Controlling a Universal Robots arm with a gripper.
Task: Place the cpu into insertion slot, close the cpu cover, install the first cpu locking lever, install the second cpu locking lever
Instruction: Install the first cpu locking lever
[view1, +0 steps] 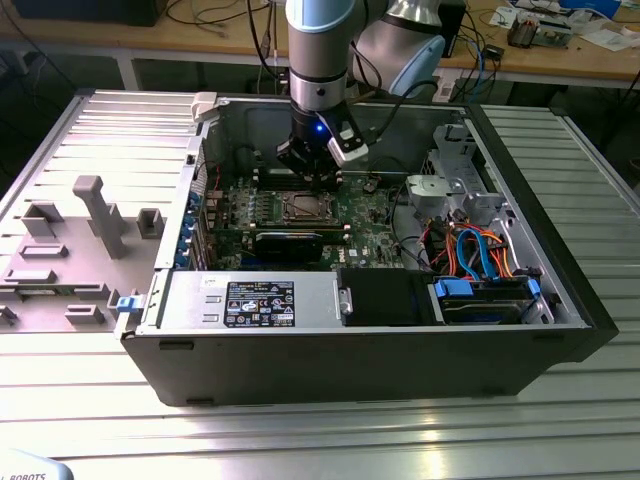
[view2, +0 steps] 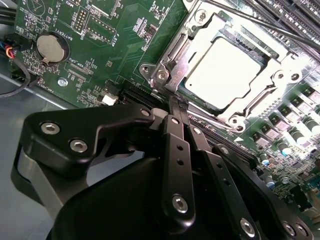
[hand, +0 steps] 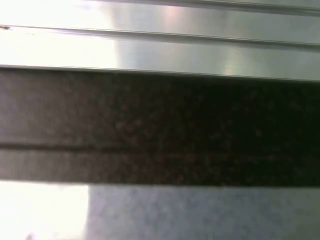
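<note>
In the exterior view the gripper (view1: 310, 172) hangs just above the insertion slot (view1: 303, 208) at the centre of the green board (view1: 365, 215) inside the open computer case (view1: 400, 350). In the second wrist view the cpu (view2: 223, 73) lies seated in the socket at upper right, the cpu cover (view2: 175, 62) apparently closed around it. The fingers (view2: 176, 107) are pressed together, holding nothing, their tips at the cover's edge.

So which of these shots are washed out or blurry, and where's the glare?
In the second wrist view the cpu glares near white, its surface detail washed out, while the gripper in the foreground is dark and soft. The first wrist view is blurred into pale and dark bands. In the exterior view, bright reflections streak the ribbed metal table; the inside of the computer case is dimmer.
</note>
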